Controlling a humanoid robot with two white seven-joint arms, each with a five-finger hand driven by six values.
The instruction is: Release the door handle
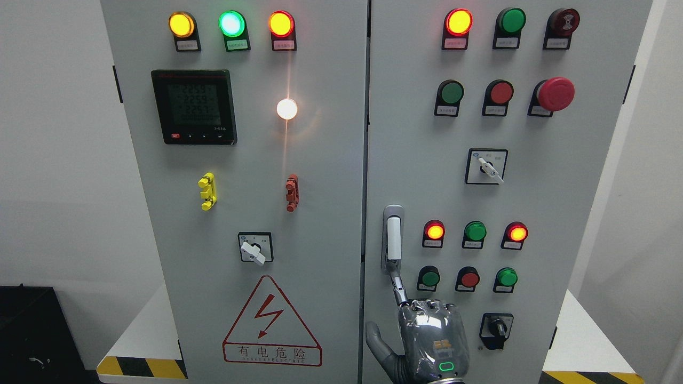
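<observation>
Door handle (393,238) sits on right cabinet door (507,186), directly above my right hand (427,333). Hand mostly closed: one finger (397,282) stretched up, tip touching handle's lower end, thumb spread left. Nothing gripped. Left hand out of frame.
</observation>
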